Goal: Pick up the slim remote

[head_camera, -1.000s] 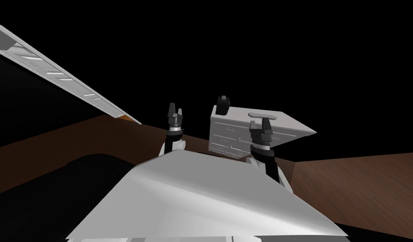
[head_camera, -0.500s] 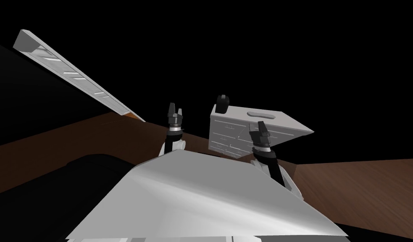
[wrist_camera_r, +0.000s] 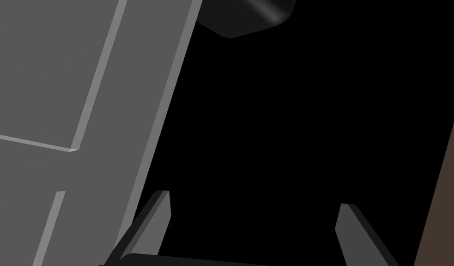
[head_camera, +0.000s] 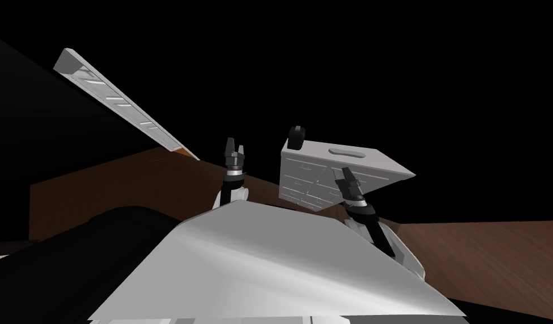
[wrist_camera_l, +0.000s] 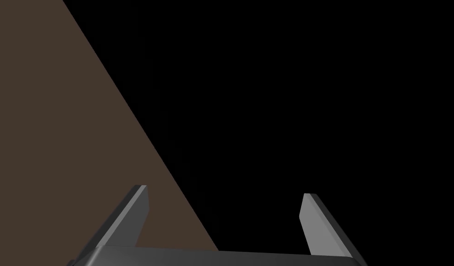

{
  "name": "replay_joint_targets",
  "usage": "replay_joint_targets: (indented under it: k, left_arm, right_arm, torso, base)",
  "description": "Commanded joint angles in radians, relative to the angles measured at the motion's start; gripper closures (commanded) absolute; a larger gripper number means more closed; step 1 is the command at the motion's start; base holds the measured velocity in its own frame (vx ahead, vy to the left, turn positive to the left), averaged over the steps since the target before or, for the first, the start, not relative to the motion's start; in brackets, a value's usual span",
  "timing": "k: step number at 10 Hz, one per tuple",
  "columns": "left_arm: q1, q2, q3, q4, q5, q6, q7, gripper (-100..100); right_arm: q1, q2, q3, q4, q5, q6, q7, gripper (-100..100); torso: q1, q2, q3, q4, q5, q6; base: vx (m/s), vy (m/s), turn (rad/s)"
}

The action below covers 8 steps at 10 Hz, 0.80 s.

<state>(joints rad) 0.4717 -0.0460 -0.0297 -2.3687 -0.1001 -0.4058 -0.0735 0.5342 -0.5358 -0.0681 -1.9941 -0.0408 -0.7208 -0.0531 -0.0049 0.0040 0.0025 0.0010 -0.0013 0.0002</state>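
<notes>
Right wrist view has the right pincer (wrist_camera_r: 253, 224) spread wide, nothing between its blades, which point past the grey drawer front (wrist_camera_r: 59, 92) of the chest of drawers (head_camera: 303, 180). From the head view it sits low against that front, below the chest's top. The slim remote (head_camera: 348, 151), a pale flat oblong, lies on that top, apart from a dark chunky object (head_camera: 296, 138) at the corner. To do this well, I'd say the arm should rise clear of the top edge, tip down over the remote and straddle its narrow sides. The left pincer (head_camera: 234, 151), also spread, hangs idle away from the chest.
</notes>
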Motion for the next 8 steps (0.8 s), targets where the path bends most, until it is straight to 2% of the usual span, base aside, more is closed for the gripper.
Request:
replay_joint_targets:
  k: [1, 3, 4, 5, 6, 8]
  left_arm:
    - [0.000, 0.000, 0.000, 0.000, 0.000, 0.000, 0.000, 0]
    - [0.000, 0.000, 0.000, 0.000, 0.000, 0.000, 0.000, 0]
    - [0.000, 0.000, 0.000, 0.000, 0.000, 0.000, 0.000, 0]
    - [0.000, 0.000, 0.000, 0.000, 0.000, 0.000, 0.000, 0]
    - [0.000, 0.000, 0.000, 0.000, 0.000, 0.000, 0.000, 0]
    - [0.000, 0.000, 0.000, 0.000, 0.000, 0.000, 0.000, 0]
  right_arm:
    - [0.015, -0.050, -0.005, 0.050, 0.014, -0.046, -0.018, -100]
    - [0.015, -0.093, -0.005, 0.065, 0.014, -0.046, -0.018, -100]
    - [0.027, -0.131, -0.011, 0.112, 0.027, -0.086, -0.035, -100]
    - [0.027, -0.159, -0.011, 0.122, 0.027, -0.086, -0.035, -100]
    - [0.040, -0.193, -0.015, 0.160, 0.041, -0.126, -0.050, -100]
    - [0.040, -0.242, -0.015, 0.181, 0.041, -0.126, -0.050, -100]
  torso:
    - [0.000, 0.000, 0.000, 0.000, 0.000, 0.000]
    - [0.000, 0.000, 0.000, 0.000, 0.000, 0.000]
    - [0.002, -0.002, -0.001, 0.000, 0.000, 0.000]
    - [0.002, -0.001, -0.001, 0.000, 0.001, 0.000]
    - [0.001, -0.001, -0.001, 0.000, 0.000, 0.000]
    - [0.000, 0.000, 0.000, 0.000, 0.000, 0.000]
  base:
    - [-0.080, -0.056, 0.132]
    - [-0.046, -0.038, 0.038]
    - [-0.053, -0.033, 0.149]
    - [-0.064, -0.041, 0.073]
    - [-0.084, -0.059, 0.120]
    - [-0.055, -0.038, 0.039]
